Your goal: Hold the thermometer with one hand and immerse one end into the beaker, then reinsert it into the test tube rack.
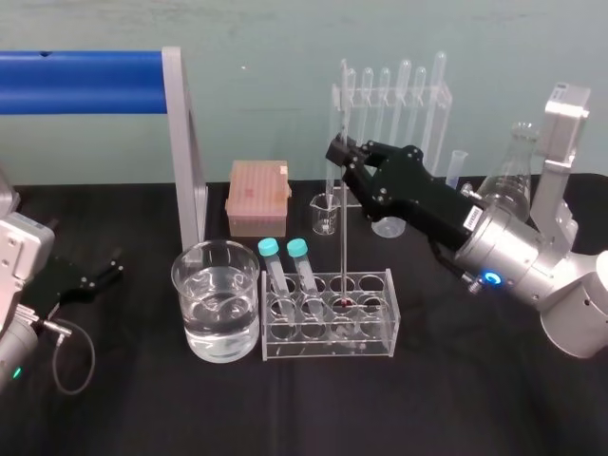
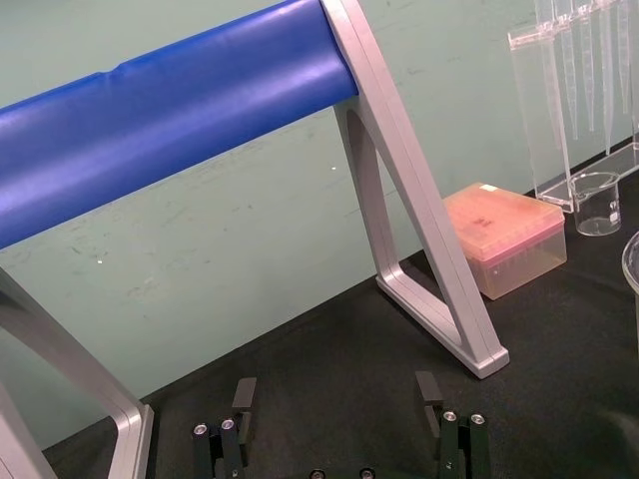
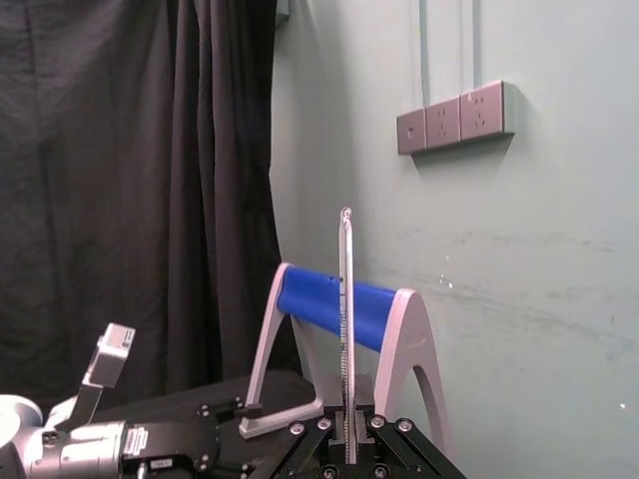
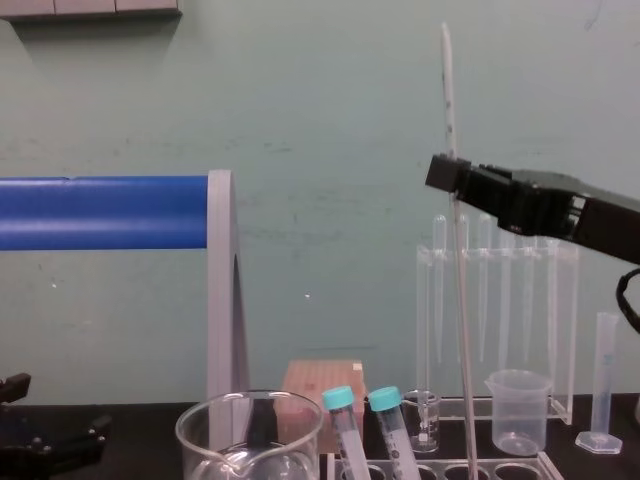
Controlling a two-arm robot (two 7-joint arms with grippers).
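Note:
The thermometer (image 1: pixel 343 237) stands upright, a long thin glass rod whose lower end reaches into a front hole of the test tube rack (image 1: pixel 328 349). My right gripper (image 1: pixel 344 152) is shut on the rod at about mid-height, coming in from the right. In the chest view the thermometer (image 4: pixel 458 290) rises well above the right gripper (image 4: pixel 450 178). The right wrist view shows the rod (image 3: pixel 345 329) pinched between the fingers (image 3: pixel 329 431). The water-filled beaker (image 1: pixel 195 304) stands just left of the rack. My left gripper (image 1: pixel 100 274) rests open and empty at the far left, as the left wrist view also shows (image 2: pixel 336 394).
Two teal-capped tubes (image 1: pixel 280 271) lean in the rack's left holes. Behind stand a pink tip box (image 1: pixel 257 195), a tiny glass beaker (image 1: pixel 325 215), a plastic cup (image 1: pixel 388 226), a pipette stand (image 1: pixel 394 104) and a flask (image 1: pixel 513 176). A blue-barred frame (image 1: pixel 185 142) rises at the left.

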